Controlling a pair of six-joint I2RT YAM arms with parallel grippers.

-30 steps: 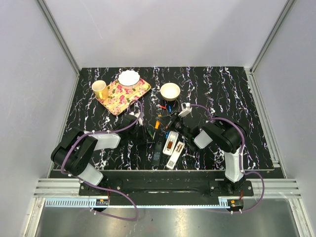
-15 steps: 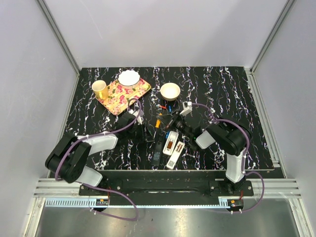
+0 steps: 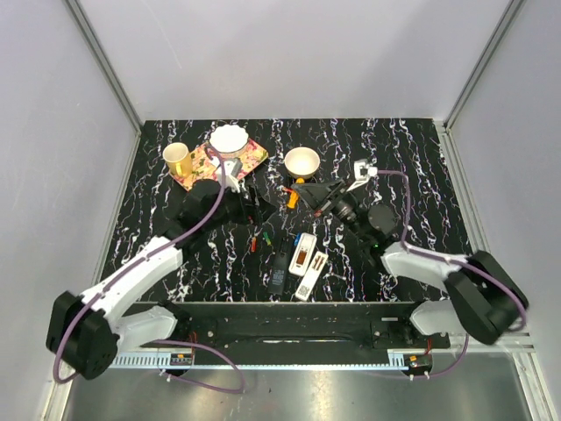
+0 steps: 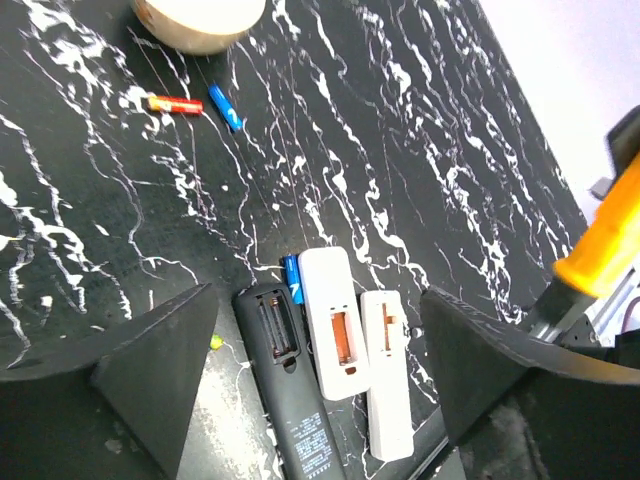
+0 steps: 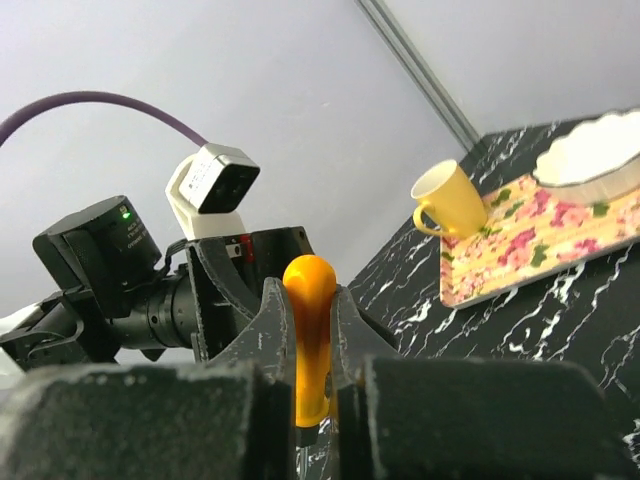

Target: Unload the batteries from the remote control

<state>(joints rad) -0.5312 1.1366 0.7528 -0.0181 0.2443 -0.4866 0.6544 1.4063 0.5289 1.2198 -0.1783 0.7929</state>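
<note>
Three remotes lie back-up near the table's front: a black remote (image 4: 290, 390) with its battery bay uncovered, a white remote (image 4: 335, 320) with an open orange bay, and a second white one (image 4: 388, 370). A blue battery (image 4: 292, 277) rests at the white remote's top end. Red (image 4: 175, 103) and blue (image 4: 226, 106) batteries lie near the bowl (image 4: 195, 15). My left gripper (image 4: 318, 330) hangs open high above the remotes (image 3: 303, 253), holding nothing. My right gripper (image 5: 310, 290) is shut on an orange-handled tool (image 5: 310, 340), raised near the bowl (image 3: 302, 161).
At the back left a floral tray (image 3: 250, 158) carries a yellow cup (image 3: 177, 158) and a white dish (image 3: 229, 139). Small red and green batteries (image 3: 255, 242) lie left of the remotes. The two grippers face each other closely above the table's middle.
My left gripper has opened wide and risen back toward the tray. My right arm has lifted away from the remotes toward the bowl, still gripping the orange tool.
</note>
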